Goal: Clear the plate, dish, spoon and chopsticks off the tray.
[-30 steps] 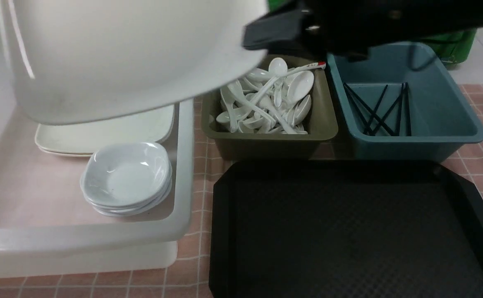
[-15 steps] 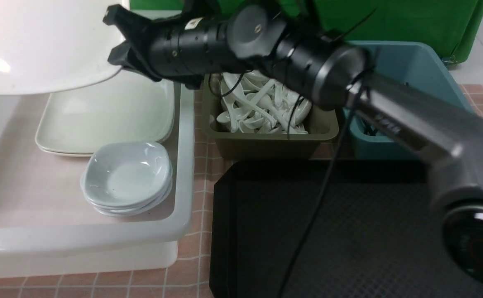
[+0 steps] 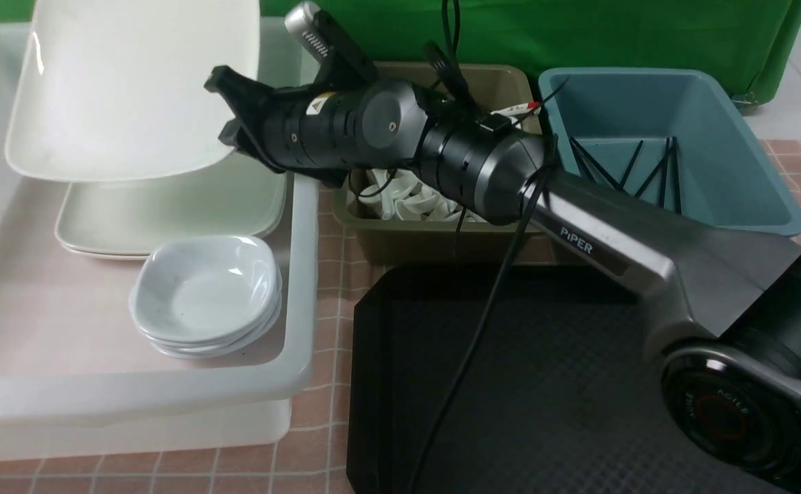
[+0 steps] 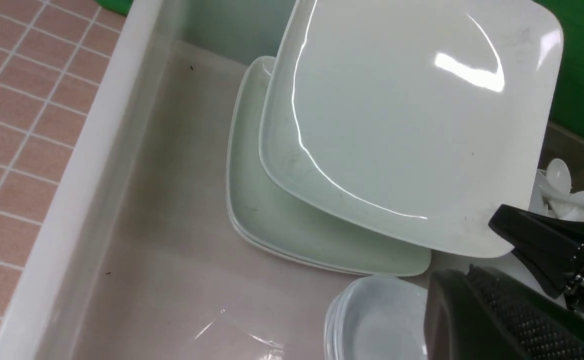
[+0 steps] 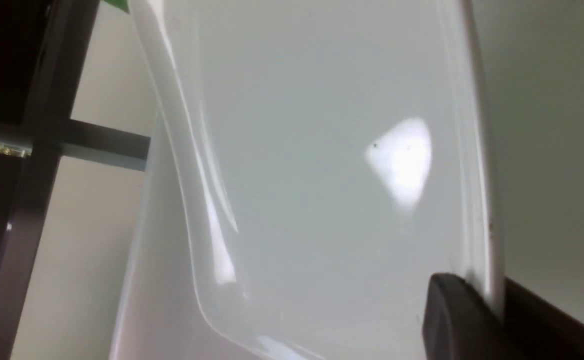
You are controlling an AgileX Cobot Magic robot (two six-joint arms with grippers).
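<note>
- Above the white bin (image 3: 133, 394), the plate (image 3: 140, 89) is suspended in a tilted attitude, glossy face visible from the front.
- Right gripper (image 3: 225, 108): pressed closed on the rim of the plate, at the side toward the olive tub (image 3: 435, 240). The right wrist view shows the rim seated between its fingers.
- Right arm (image 3: 387, 127): extends diagonally across the scene, over part of the tray and in front of both tubs.
- Left gripper (image 4: 464, 287): fingers pressed together, positioned over the white bin; the left wrist view shows nothing between them.
- Stacked plates (image 3: 167, 219): flat inside the white bin, partly covered from view by the raised plate. Whether the raised plate touches them cannot be determined.
- Small dishes (image 3: 205, 291): nested in an upright stack in the white bin, near its wall on the tray side. Which one is the task's dish cannot be determined.
- White spoons (image 3: 417, 199): piled in the olive tub, partly hidden by the right arm. The task's spoon cannot be singled out.
- Black chopsticks (image 3: 668, 171): leaning at mixed angles in the blue tub (image 3: 750, 178); the task's pair cannot be identified among them.
- Tray (image 3: 483, 384): flat on the checked surface (image 3: 325, 412), beside the white bin and on the near side of both tubs.
</note>
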